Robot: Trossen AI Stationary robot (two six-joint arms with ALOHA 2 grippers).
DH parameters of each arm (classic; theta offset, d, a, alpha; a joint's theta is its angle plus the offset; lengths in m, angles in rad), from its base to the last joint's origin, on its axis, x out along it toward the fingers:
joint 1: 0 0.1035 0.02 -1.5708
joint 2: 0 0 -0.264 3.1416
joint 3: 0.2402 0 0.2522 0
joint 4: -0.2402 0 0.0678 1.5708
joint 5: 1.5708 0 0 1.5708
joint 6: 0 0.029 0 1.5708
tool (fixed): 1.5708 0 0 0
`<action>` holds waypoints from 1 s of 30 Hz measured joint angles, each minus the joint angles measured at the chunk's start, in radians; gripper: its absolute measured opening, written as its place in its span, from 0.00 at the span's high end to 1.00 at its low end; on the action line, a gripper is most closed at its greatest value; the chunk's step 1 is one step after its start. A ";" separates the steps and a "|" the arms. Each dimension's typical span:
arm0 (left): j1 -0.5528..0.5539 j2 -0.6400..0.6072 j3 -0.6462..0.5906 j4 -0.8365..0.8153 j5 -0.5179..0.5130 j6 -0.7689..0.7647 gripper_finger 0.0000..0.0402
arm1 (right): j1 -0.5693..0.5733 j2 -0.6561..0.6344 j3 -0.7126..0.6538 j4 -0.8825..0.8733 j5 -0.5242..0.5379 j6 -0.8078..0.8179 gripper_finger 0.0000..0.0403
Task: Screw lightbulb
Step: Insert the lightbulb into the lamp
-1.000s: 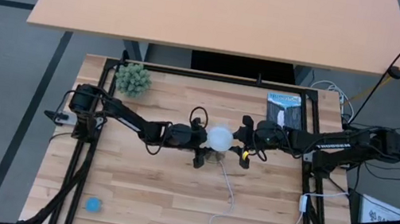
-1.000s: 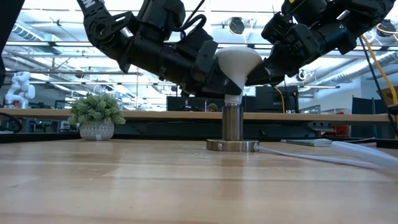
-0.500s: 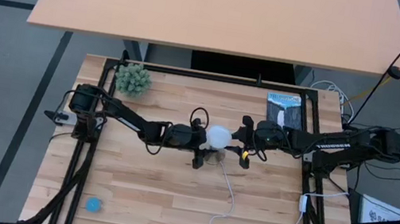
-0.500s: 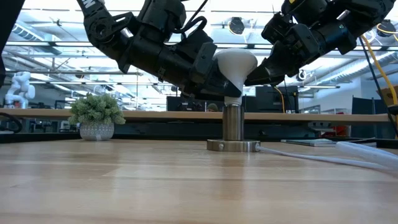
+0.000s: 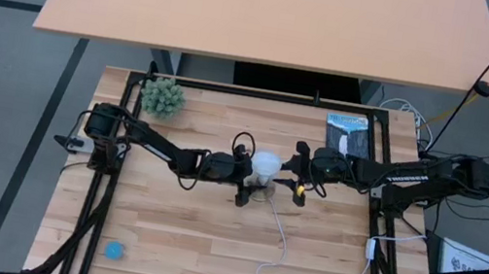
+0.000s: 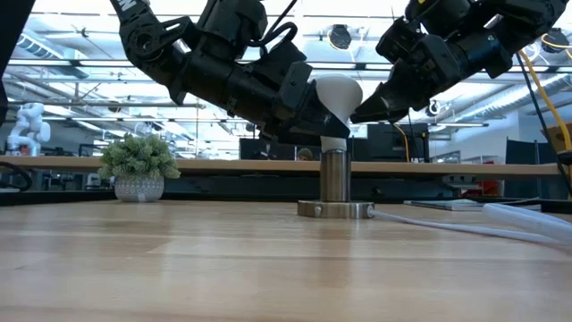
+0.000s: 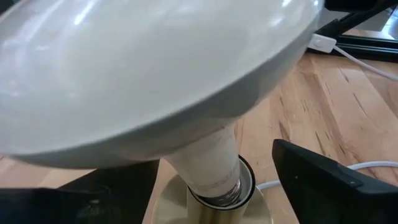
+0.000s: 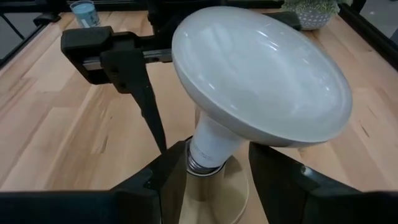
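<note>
Your lightbulb [image 6: 336, 94] stands tilted in the socket [image 6: 334, 174] on the bench [image 5: 199, 238], between both sets of jaws. It looks light, slick and breakable (thin frosted shell), so take hold around the narrower neck, gently. The left gripper [image 5: 248, 179] and right gripper [image 5: 294, 171] flank it, the left open, the right only part open.

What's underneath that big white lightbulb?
The lightbulb narrows to a neck entering a round metal socket on a flat base. Its screw threads are mostly hidden inside; only the top rings show.
</note>
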 joint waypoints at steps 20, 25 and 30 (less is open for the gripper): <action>-0.019 0.001 0.000 0.084 -0.004 0.164 0.21 | 0.018 0.000 0.000 0.000 0.000 -0.106 0.59; -0.018 0.001 0.000 0.071 -0.004 0.160 0.21 | 0.018 0.000 0.000 0.001 0.000 -0.077 0.59; -0.015 0.001 0.000 0.072 -0.002 0.115 0.21 | 0.017 0.000 0.000 0.003 0.000 -0.018 0.59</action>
